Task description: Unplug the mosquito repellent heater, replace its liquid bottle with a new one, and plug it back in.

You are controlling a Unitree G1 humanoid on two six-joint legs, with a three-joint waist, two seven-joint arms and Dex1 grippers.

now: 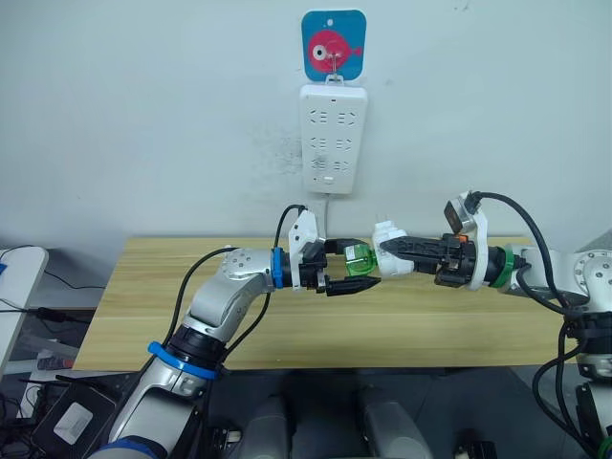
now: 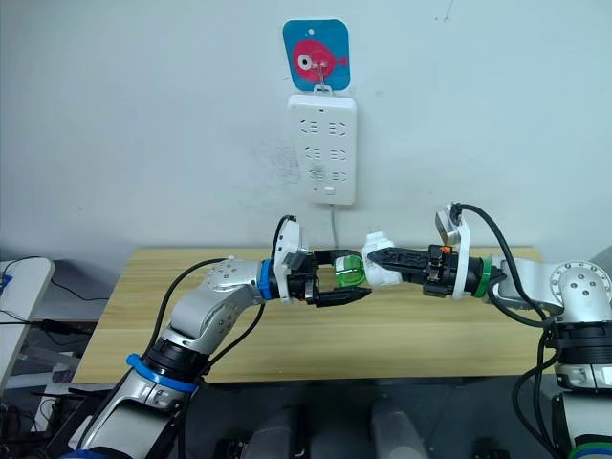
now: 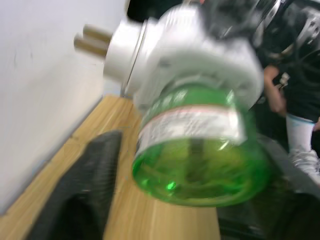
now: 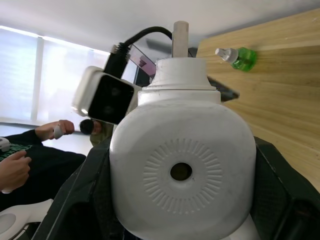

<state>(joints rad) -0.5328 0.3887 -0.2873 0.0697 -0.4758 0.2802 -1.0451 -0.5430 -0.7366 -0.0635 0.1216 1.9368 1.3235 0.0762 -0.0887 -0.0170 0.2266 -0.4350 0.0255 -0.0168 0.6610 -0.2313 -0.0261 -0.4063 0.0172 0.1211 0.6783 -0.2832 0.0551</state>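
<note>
From the head, my right pincer (image 1: 394, 256) pinches the smooth white mosquito repellent heater (image 1: 390, 247) above the wooden counter (image 1: 143, 306). My left pincer (image 1: 352, 270) is spread around its green liquid bottle (image 1: 359, 259). Left wrist: translucent green plastic, two metal prongs (image 3: 90, 40). Right wrist: the round vent hole (image 4: 181, 172); a second green bottle (image 4: 240, 57) stands on the counter.

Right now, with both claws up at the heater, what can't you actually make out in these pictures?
- Print on the green bottle: blurred in the left wrist view.
- The heater: its sides sit behind the right claw fingers in the right wrist view.
- Whether the second bottle on the table is full: too small.
</note>
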